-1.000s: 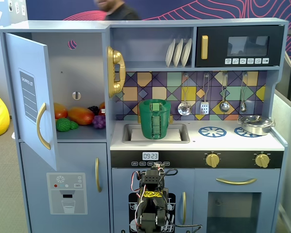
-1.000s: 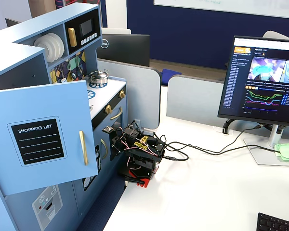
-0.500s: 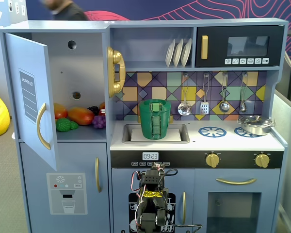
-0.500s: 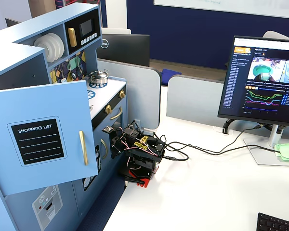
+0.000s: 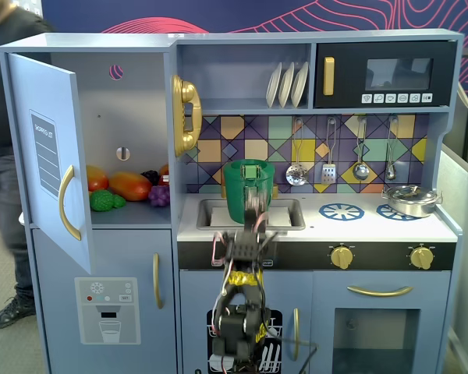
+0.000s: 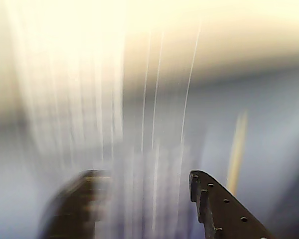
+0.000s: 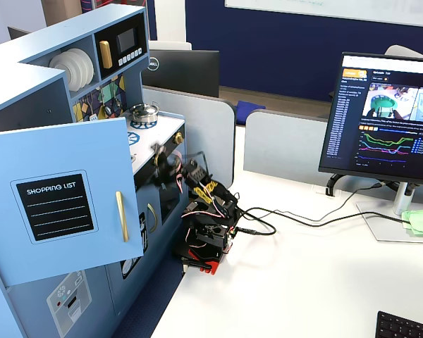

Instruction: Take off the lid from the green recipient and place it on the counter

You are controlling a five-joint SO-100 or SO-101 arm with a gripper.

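Note:
The green recipient (image 5: 239,195) stands upright in the sink (image 5: 287,212) of the pale counter (image 5: 374,227), its lighter green strap handle facing the camera. Its dark-green top rim (image 5: 247,163) shows, but I cannot make out the lid as a separate piece. My gripper (image 5: 254,209) is motion-blurred, raised in front of the pot at counter-edge height. In the wrist view the gripper (image 6: 145,175) is open and empty, and everything beyond the fingers (image 6: 219,209) is smeared. In the side fixed view the gripper (image 7: 162,158) is a blur by the counter's edge, and the pot is hidden.
A steel pan (image 5: 411,199) sits on the right burner ring. The fridge door (image 5: 51,156) hangs open at left, with toy fruit (image 5: 125,187) on the shelf inside. Utensils hang on the back wall. A person (image 5: 0,156) stands at far left. A monitor (image 7: 384,113) stands on the desk.

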